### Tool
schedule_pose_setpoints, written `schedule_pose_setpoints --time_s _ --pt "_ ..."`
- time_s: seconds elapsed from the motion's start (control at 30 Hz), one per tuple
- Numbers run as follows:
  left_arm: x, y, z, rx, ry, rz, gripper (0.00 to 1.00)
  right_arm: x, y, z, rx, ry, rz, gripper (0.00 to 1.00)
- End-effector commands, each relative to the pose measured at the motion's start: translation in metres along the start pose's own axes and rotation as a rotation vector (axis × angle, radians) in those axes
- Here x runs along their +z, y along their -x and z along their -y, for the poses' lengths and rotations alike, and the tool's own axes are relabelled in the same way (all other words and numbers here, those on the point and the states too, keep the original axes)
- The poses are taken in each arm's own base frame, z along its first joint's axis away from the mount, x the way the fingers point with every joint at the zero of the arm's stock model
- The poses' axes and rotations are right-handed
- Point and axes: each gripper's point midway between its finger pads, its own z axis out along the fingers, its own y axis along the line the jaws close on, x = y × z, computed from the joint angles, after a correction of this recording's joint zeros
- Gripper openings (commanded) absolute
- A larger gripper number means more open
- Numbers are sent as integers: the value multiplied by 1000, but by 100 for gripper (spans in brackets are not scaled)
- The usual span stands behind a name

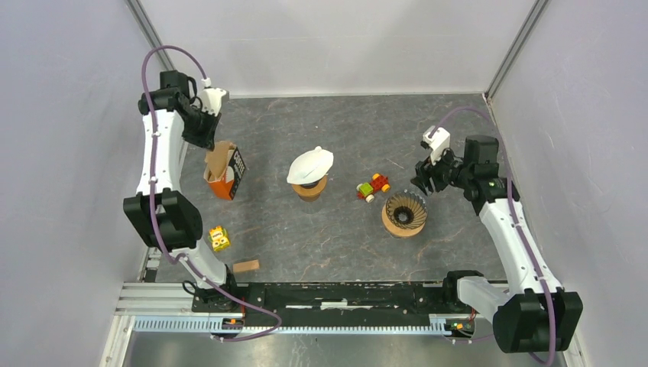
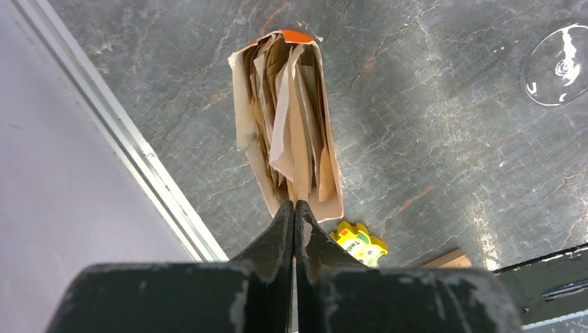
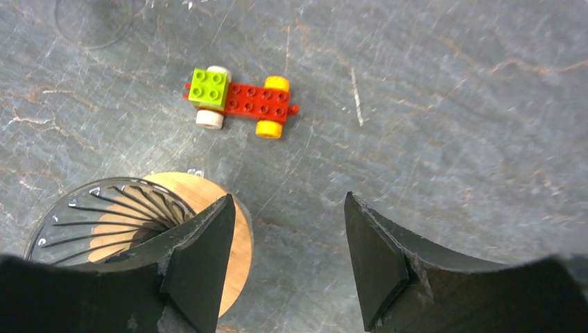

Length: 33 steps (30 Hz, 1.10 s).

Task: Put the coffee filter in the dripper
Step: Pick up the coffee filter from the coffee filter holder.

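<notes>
An orange box [image 1: 226, 173] of brown paper coffee filters [image 2: 288, 125] stands at the left of the table. My left gripper [image 1: 204, 127] is shut just above and behind it; in the left wrist view its tips [image 2: 295, 205] meet at the box's near edge, and I cannot tell whether paper is pinched. An empty glass dripper on a wooden base [image 1: 405, 214] stands right of centre and also shows in the right wrist view [image 3: 132, 218]. My right gripper [image 1: 422, 179] hangs open and empty beside it [image 3: 288, 211]. A second dripper [image 1: 310, 173] holds a white filter.
A red and green brick car [image 1: 373, 186] lies between the two drippers and shows in the right wrist view [image 3: 239, 100]. A yellow toy [image 1: 220, 238] and a wooden block [image 1: 246, 266] lie near the left front. Grey walls enclose the table.
</notes>
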Motion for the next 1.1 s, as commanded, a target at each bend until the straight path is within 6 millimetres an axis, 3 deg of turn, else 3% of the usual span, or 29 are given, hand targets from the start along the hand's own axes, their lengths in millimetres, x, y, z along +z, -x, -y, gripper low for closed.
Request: schedule_pose_setpoints --time_s 0.0,0.2,0.37,0.5,0.7,0.87,1.07 --pt "-58 23 7 97 36 129 2 -14 43 16 -92 -43 66 66" --pt "-122 46 20 129 66 268 2 -25 86 17 -146 -16 154 67" --pt "-162 60 33 136 79 378 2 -32 98 7 -167 22 202 68" --pt "-193 78 61 133 23 502 2 -39 114 -4 -199 50 258 69" --pt "-235 107 122 164 -126 667 2 -41 154 -33 -260 139 357 70" --pt "-262 122 190 263 -293 759 2 -40 192 -67 -327 236 444 72" --pt "-263 119 257 382 -517 735 2 -60 235 -100 -429 343 568 82"
